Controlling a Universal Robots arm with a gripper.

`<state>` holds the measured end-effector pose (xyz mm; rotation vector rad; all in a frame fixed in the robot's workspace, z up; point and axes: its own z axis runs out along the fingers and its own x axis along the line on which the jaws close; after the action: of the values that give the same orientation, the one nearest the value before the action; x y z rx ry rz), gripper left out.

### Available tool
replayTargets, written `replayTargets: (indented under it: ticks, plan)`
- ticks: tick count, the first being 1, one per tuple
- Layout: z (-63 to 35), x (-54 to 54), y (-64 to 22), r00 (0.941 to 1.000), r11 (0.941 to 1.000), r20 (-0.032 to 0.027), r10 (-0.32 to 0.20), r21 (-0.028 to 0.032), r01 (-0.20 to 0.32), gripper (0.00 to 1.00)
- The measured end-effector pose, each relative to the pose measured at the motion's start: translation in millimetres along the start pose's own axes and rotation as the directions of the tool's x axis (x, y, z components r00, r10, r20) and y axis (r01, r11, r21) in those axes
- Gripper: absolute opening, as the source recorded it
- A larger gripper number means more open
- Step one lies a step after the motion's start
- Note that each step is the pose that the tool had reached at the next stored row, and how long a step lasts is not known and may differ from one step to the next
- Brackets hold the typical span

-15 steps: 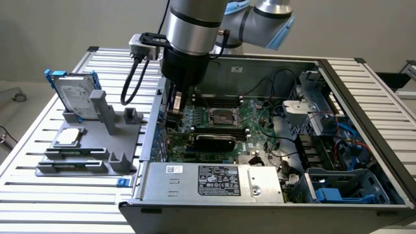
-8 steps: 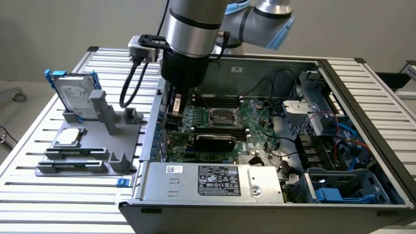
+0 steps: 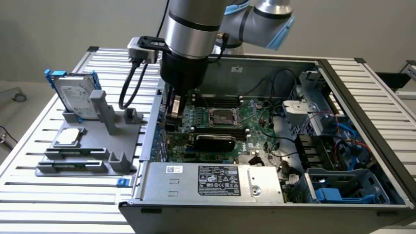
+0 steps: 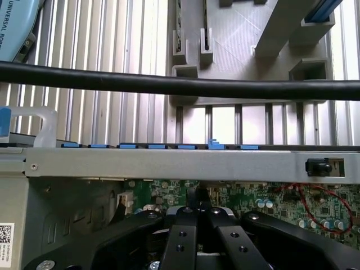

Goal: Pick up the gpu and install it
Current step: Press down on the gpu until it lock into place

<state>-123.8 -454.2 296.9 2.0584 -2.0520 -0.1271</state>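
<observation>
The black two-fingered gripper (image 4: 198,225) hangs inside the open grey computer case (image 3: 364,122), fingers pressed together over the green motherboard (image 3: 254,122), clamped on nothing I can make out. Right of it, the black-shrouded gpu (image 3: 215,142) sits seated across that board.

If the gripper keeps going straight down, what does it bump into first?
Most likely the green motherboard inside the open computer case. The shut gripper points down at it near the case's wall, though how close it already is is hard to tell.
</observation>
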Motion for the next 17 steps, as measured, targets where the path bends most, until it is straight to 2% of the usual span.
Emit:
replayTargets:
  ticks: [8,17]
  plan:
    - [1.5,-0.2,0.0,1.0,1.0,0.0002,0.003,-0.0009,-0.003,0.11]
    - [1.6,-1.4,-0.1,0.9997,0.9997,0.0048,0.023,-0.0067,-0.023,0.11]
